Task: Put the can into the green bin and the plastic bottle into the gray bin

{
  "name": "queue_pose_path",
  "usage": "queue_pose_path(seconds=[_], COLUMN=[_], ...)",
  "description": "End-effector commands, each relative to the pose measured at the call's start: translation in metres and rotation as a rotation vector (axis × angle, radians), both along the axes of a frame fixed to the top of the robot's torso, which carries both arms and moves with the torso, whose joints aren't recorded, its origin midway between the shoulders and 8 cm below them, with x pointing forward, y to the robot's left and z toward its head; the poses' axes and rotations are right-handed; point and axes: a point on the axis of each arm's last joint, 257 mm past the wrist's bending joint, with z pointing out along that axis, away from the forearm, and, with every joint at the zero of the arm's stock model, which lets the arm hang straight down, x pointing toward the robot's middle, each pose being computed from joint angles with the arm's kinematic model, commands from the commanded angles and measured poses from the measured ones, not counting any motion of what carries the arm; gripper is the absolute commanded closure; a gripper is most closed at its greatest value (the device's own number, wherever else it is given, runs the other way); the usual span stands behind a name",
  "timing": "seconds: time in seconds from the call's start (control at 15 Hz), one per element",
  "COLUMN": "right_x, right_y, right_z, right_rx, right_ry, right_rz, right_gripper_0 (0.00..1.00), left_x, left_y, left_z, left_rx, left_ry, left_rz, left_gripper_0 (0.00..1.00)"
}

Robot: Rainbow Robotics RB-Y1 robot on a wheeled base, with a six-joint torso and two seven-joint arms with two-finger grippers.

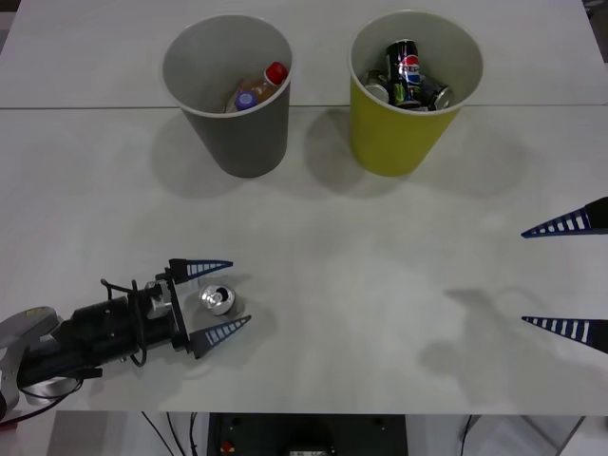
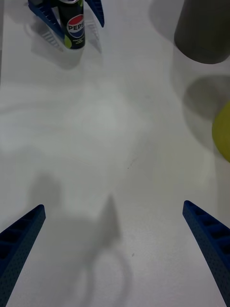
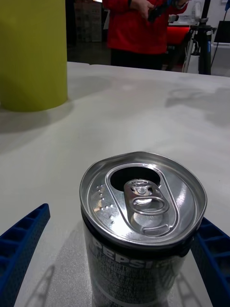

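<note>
The can [image 1: 218, 299] stands upright on the white table, front left. It is black with a Pepsi label [image 2: 75, 26] and has an opened silver top [image 3: 143, 196]. My left gripper [image 1: 214, 298] is open around it, one blue finger on each side, low over the table. The gray bin [image 1: 228, 128] stands at the back left and holds a red-capped plastic bottle [image 1: 264, 84] and a purple-capped one. The green bin [image 1: 394, 133] at the back centre-right holds several cans. Far right, my right gripper [image 1: 570, 275] hangs open with nothing between its fingers.
The table's front edge [image 1: 313, 410] runs just in front of my left arm. A seam [image 1: 85, 106] crosses the table at the level of the bins. Open tabletop lies between the can and both bins, seen also under my right gripper [image 2: 113, 206].
</note>
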Motion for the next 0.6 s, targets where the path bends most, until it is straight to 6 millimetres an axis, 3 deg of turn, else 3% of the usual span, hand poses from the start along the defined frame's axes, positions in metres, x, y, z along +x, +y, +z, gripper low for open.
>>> queue_pose_path(seconds=[0.07, 0.6], right_x=[0.000, 0.000], right_y=[0.000, 0.000], right_z=[0.000, 0.000], right_rx=[0.000, 0.000], right_ry=[0.000, 0.000], right_rz=[0.000, 0.000], right_gripper_0=[0.00, 0.00], left_x=[0.000, 0.010], left_y=[0.000, -0.003], left_z=[0.000, 0.008], left_rx=[0.000, 0.004], left_ry=[0.000, 0.003], left_rz=[-0.003, -0.011], left_gripper_0=[1.00, 1.00])
